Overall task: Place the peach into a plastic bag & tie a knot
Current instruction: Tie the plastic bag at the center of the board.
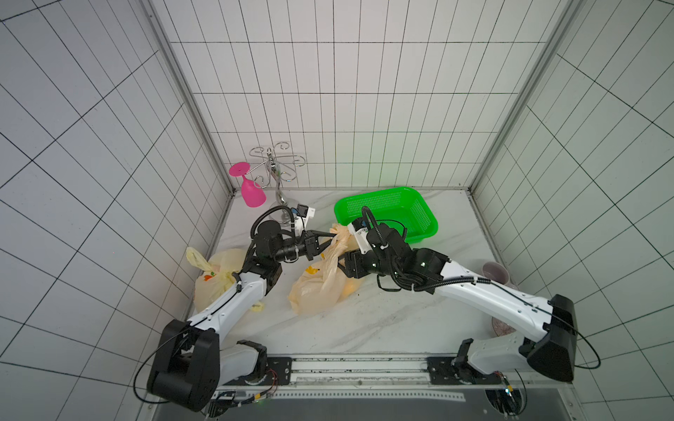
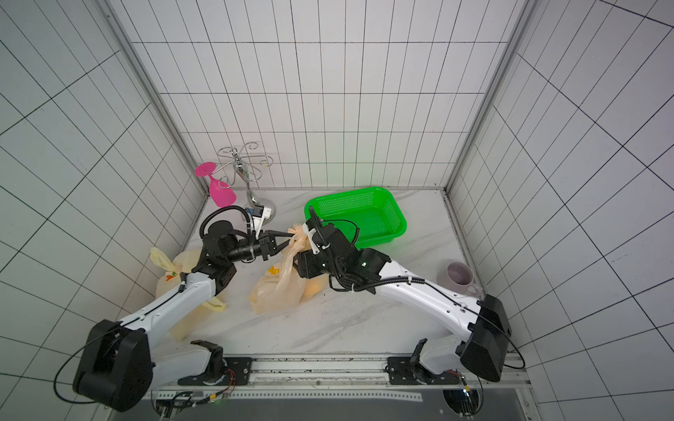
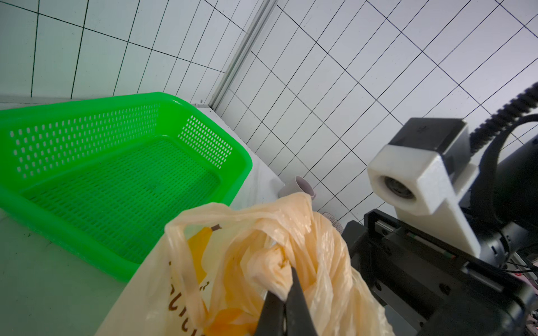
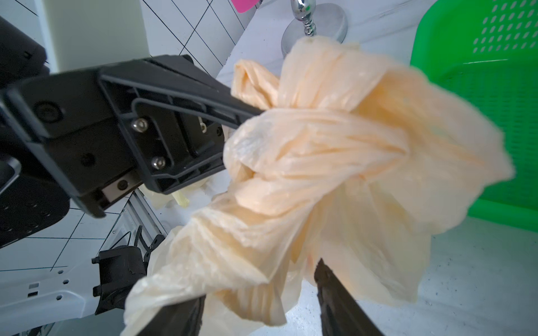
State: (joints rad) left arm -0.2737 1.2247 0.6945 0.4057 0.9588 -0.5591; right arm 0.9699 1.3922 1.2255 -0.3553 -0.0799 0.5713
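Mid-frame in both top views, left claw (image 1: 333, 238) reaches level from frame left, clamped on the twisted neck of the plastic bag (image 1: 321, 288). Opposite, right claw (image 4: 259, 288) straddles that neck, jaws apart. Orange peach (image 1: 351, 288) sits inside the bag, low right, on the worktop (image 1: 383, 320). Just above-right: green basket (image 1: 423, 211).

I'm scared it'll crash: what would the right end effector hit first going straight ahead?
Probably the bag, its bunched top right in front; the left end effector pinching it looks just beyond.
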